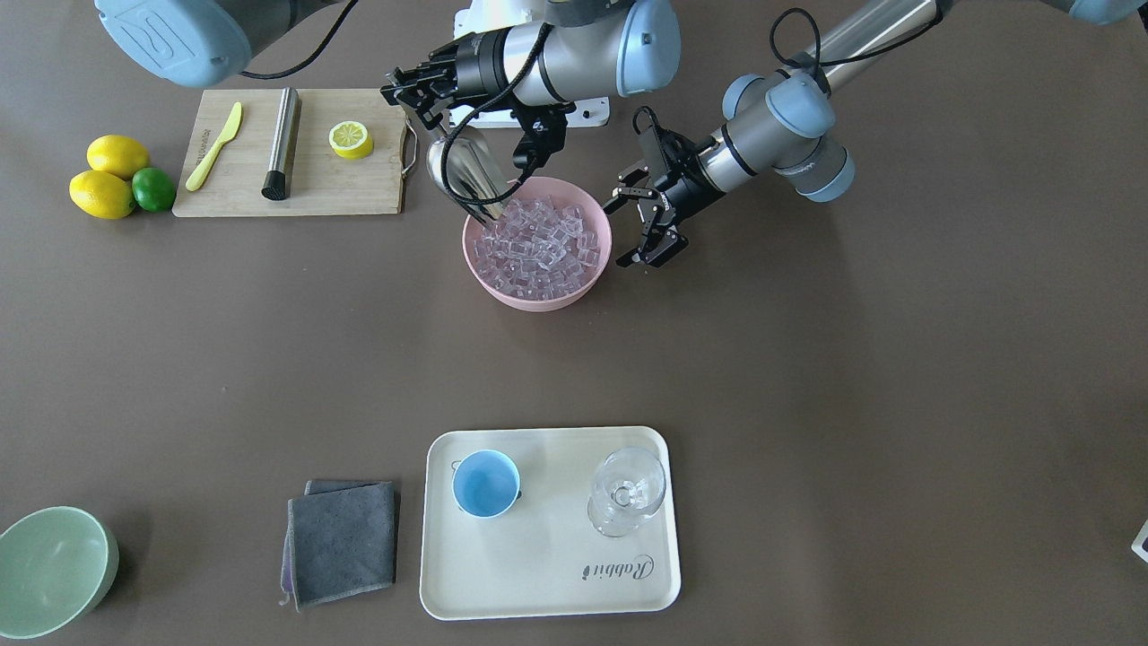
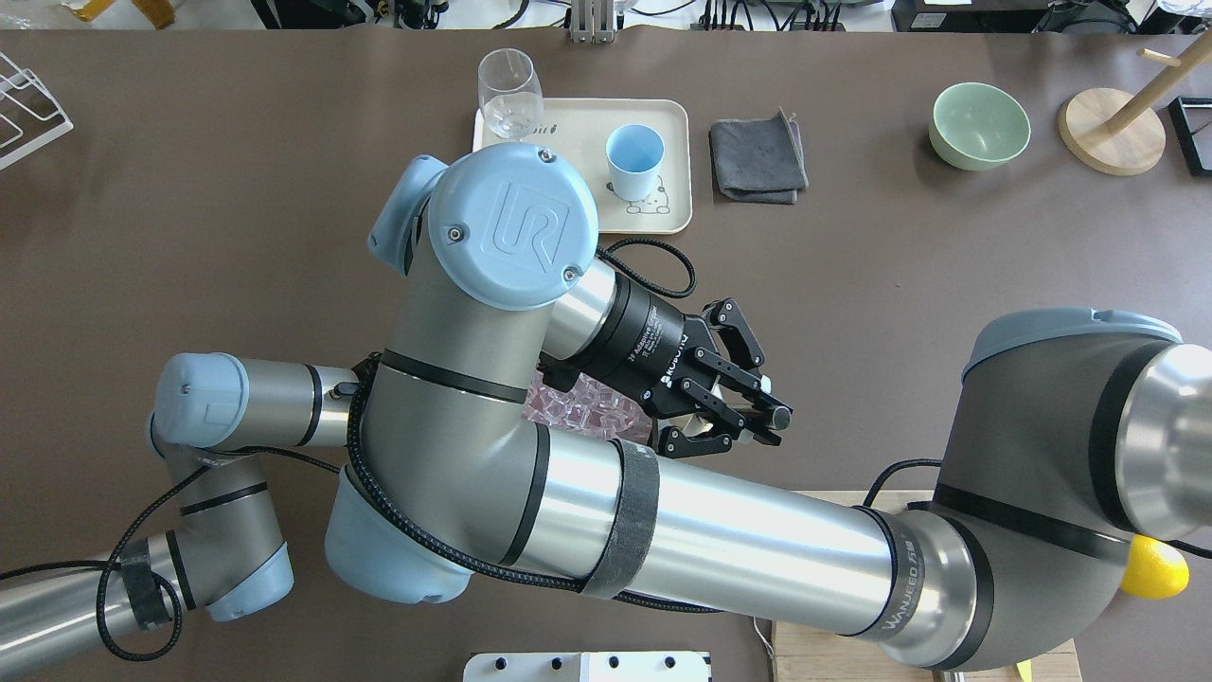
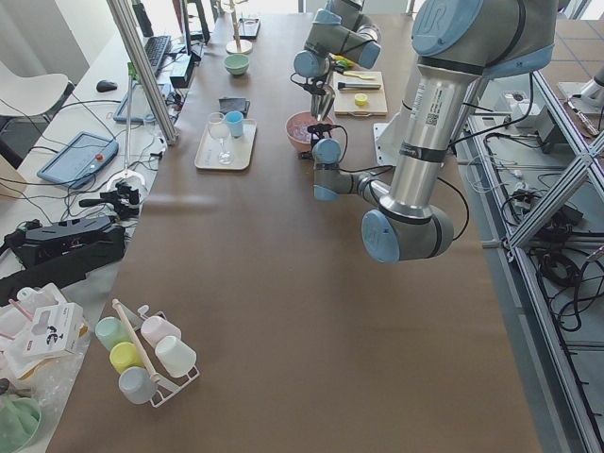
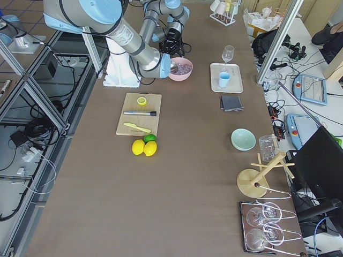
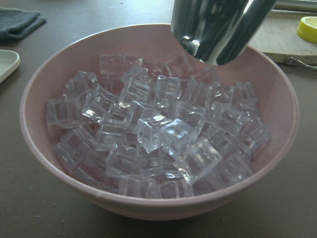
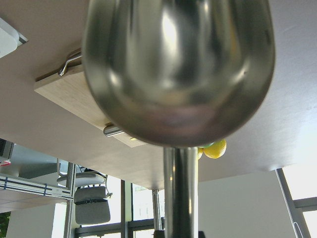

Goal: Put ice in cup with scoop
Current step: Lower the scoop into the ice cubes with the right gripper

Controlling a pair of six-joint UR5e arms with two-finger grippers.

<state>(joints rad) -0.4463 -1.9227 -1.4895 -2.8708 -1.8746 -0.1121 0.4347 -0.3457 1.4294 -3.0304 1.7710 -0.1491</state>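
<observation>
one scoop (image 1: pixel 462 169) sits clenched in right jaws over the ice (image 1: pixel 538 247); left jaws released.

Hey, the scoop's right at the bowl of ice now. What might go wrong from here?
1. The pink bowl is piled high with ice, and the left gripper sits open beside it, not holding it. The scoop in the right gripper may shove the bowl or flick cubes out.
2. The cup is small and far off on the tray, beside the stemmed glass. Cubes might spill or miss.
</observation>
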